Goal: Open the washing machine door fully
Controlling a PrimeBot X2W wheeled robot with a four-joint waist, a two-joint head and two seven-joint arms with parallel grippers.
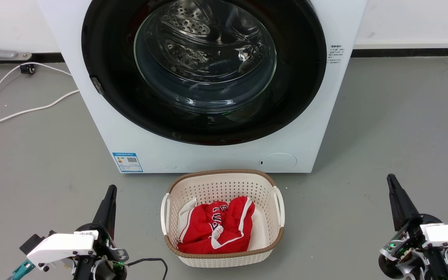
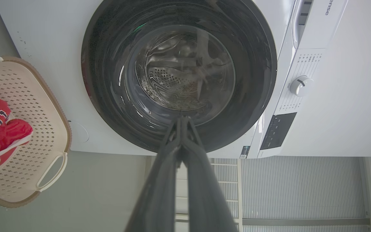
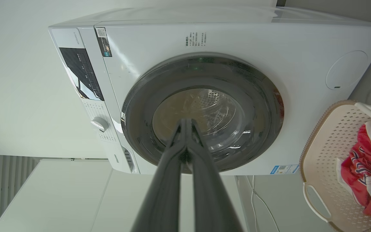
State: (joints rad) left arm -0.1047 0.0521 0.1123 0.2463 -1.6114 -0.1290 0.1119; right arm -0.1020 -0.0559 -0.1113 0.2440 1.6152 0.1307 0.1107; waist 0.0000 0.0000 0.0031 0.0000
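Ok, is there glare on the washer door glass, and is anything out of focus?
Head view: bright reflections streak the glass of the washing machine door, and the rest is crisp. Left wrist view: the left claw is soft near the lens, and the door glass shows small glints. Right wrist view: the door glass looks hazy, and the right claw blurs toward the bottom edge.

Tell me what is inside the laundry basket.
A crumpled red garment with white trim lies in the basket, partly over white fabric. Anything beneath them is hidden.
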